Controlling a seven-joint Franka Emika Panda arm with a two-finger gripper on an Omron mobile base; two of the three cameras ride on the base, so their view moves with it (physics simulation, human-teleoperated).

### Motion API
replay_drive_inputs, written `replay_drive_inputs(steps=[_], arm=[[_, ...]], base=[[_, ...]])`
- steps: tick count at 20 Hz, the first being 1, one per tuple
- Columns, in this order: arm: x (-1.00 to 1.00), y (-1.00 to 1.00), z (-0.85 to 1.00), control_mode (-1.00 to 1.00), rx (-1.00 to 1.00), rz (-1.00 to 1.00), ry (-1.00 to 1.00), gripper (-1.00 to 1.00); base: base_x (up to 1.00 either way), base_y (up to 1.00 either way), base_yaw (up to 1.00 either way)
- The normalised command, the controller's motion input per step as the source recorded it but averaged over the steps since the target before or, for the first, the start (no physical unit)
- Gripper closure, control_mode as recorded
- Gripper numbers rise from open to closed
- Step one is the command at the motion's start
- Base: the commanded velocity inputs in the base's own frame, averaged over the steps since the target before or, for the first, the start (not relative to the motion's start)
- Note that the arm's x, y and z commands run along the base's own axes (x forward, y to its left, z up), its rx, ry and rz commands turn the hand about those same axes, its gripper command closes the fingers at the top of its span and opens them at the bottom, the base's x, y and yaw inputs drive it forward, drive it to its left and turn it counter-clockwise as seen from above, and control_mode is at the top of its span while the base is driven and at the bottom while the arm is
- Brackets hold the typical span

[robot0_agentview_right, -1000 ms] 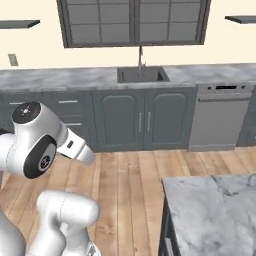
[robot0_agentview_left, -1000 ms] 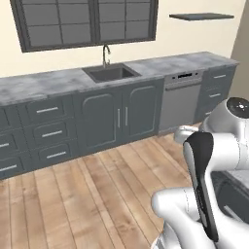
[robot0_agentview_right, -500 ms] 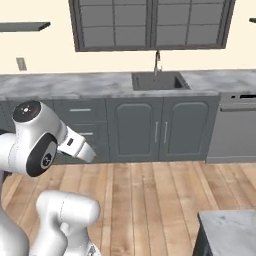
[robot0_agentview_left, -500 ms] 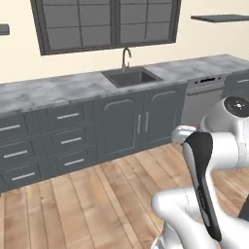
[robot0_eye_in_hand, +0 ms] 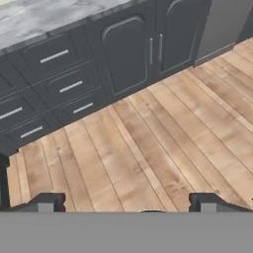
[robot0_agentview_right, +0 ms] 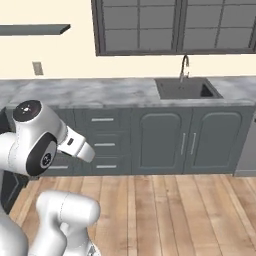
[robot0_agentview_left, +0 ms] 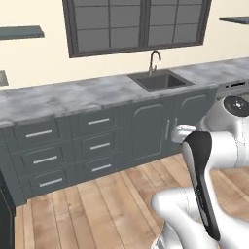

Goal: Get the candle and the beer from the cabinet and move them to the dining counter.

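Since a second ago your base turned left, so the sink [robot0_agentview_left: 160, 80] now sits right of centre. At upper left you see the shelf [robot0_agentview_left: 19, 32], its top in view. Your gripper [robot0_eye_in_hand: 126, 202] hangs over wood floor [robot0_eye_in_hand: 148, 148], fingers spread wide, empty. Drawers [robot0_agentview_left: 73, 146] fill the middle.

A home kitchen: a grey-white marble counter run [robot0_agentview_left: 73, 97] carries a sink [robot0_agentview_left: 158, 81] with a curved tap [robot0_agentview_left: 154, 61] under a dark-framed window [robot0_agentview_left: 136, 22], over slate-grey drawers [robot0_agentview_right: 102, 142] and arched cupboard doors [robot0_agentview_right: 160, 140], with a wood plank floor [robot0_eye_in_hand: 148, 148] and a wall shelf [robot0_agentview_right: 32, 29]
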Motion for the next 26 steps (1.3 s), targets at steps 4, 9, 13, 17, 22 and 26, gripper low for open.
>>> replay_drive_inputs(steps=[4, 9, 13, 17, 22, 26], arm=[[0.00, 0.00, 0.00, 1.00, 0.00, 0.00, 0.00, -1.00], [0.00, 0.00, 0.00, 1.00, 0.00, 0.00, 0.00, -1.00], [0.00, 0.00, 0.00, 1.00, 0.00, 0.00, 0.00, -1.00], [0.00, 0.00, 0.00, 1.00, 0.00, 0.00, 0.00, -1.00], [0.00, 0.00, 0.00, 1.00, 0.00, 0.00, 0.00, -1.00], [0.00, 0.00, 0.00, 1.00, 0.00, 0.00, 0.00, -1.00]], base=[[0.31, 0.66, 0.23], [0.49, 0.35, 0.33], [0.62, 0.07, 0.43], [0.60, 0.10, 0.33], [0.60, 0.15, 0.23], [0.57, 0.33, 0.08]])
